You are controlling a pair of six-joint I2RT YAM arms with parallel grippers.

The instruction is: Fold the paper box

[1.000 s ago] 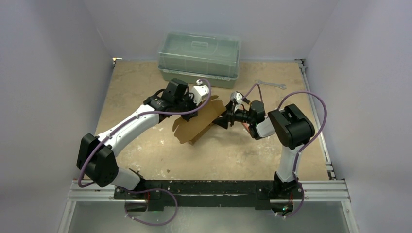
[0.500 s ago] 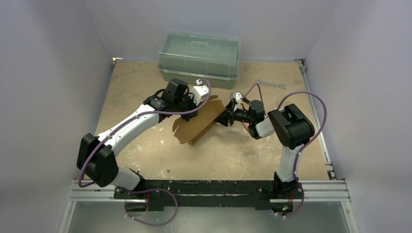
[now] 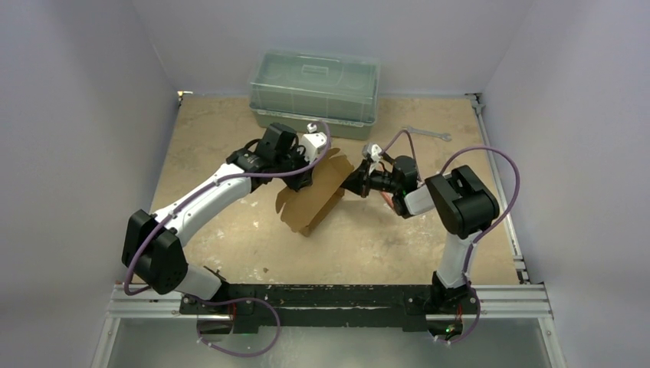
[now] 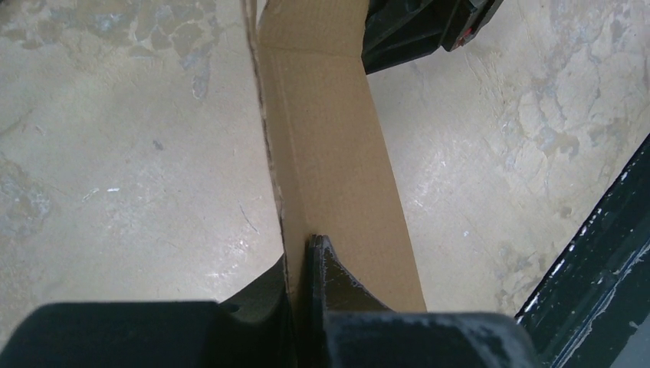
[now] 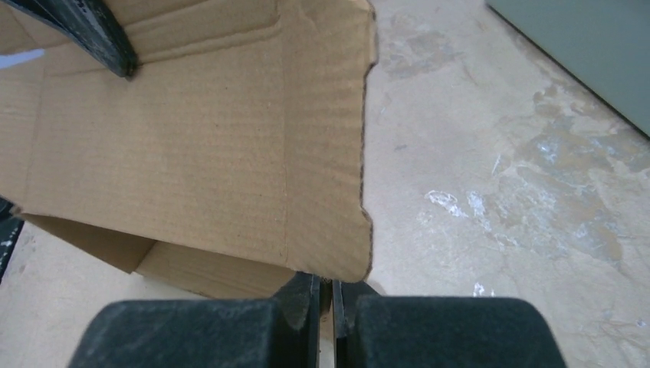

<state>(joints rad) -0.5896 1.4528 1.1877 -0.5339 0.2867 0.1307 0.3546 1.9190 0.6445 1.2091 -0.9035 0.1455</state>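
The brown paper box (image 3: 310, 201) is held partly opened and tilted above the table's middle. My left gripper (image 3: 303, 175) is at its far upper edge. In the left wrist view the gripper (image 4: 303, 249) is shut on a panel of the paper box (image 4: 326, 146), with thin card pinched between the fingers. My right gripper (image 3: 355, 184) meets the box's right corner. In the right wrist view that gripper (image 5: 326, 285) is shut under the lower corner of a flap of the paper box (image 5: 192, 153), with a sliver of card between the pads. The left gripper's finger (image 5: 107, 38) shows at the top left of that view.
A large green-grey lidded plastic container (image 3: 314, 92) stands at the back of the table. A metal wrench (image 3: 426, 133) lies at the back right. The metal frame rail (image 3: 329, 295) runs along the near edge, and white walls enclose three sides.
The right gripper has gone from open to shut at the box's right corner. The box has shifted slightly and stands a little more upright. The left arm has barely moved.
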